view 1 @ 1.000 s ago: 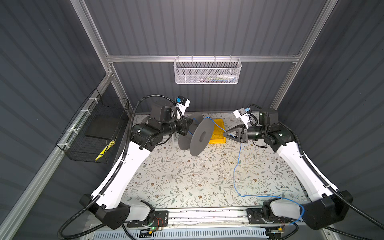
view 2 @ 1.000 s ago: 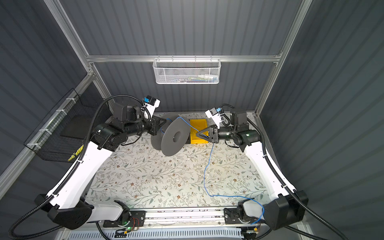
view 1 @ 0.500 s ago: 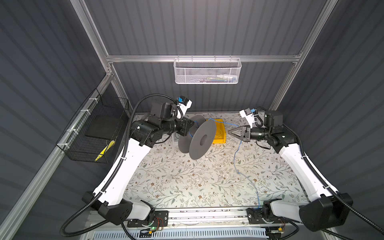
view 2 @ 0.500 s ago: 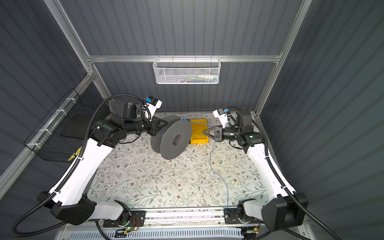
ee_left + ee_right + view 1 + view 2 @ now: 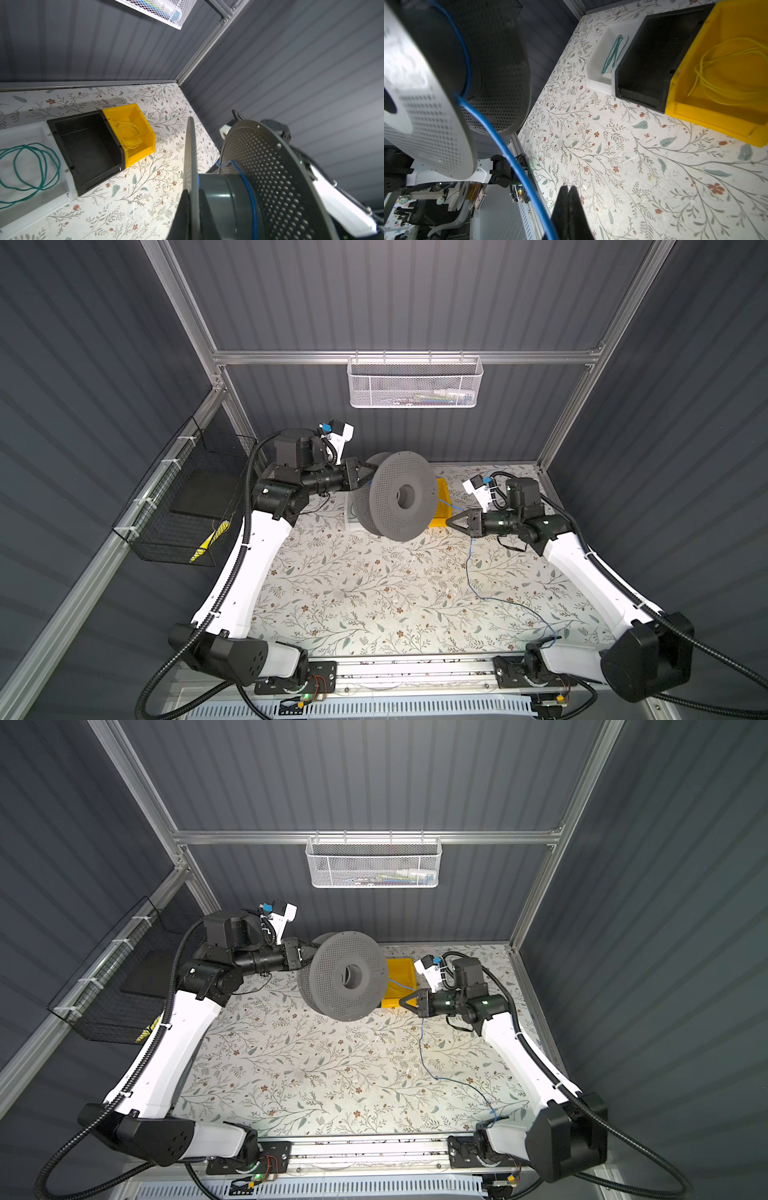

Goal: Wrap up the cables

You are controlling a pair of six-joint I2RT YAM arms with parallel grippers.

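Observation:
A grey perforated spool [image 5: 401, 495] [image 5: 349, 975] hangs above the back of the table. My left gripper [image 5: 368, 475] [image 5: 192, 197] is shut on its far flange. The thin blue cable [image 5: 467, 568] [image 5: 422, 1048] has a few turns on the hub [image 5: 249, 191]. It runs taut off the spool [image 5: 508, 149] to my right gripper [image 5: 448, 521] [image 5: 568, 188], just right of the spool. That gripper's fingertips meet, and the cable crosses one finger near its base. Below it the cable drops and trails over the table to the front right.
A yellow bin [image 5: 442, 489] [image 5: 133, 133] with a yellow wire, a black bin [image 5: 87, 149] and a white tray [image 5: 41, 128] with a green wire stand at the back behind the spool. A white mesh basket [image 5: 413, 383] hangs on the back wall, a black wire basket [image 5: 183, 497] on the left.
My right gripper closed its slightly parted jaws and moved down. The spool turned its face more to the camera. The cable's tail on the table straightened out of its front loop.

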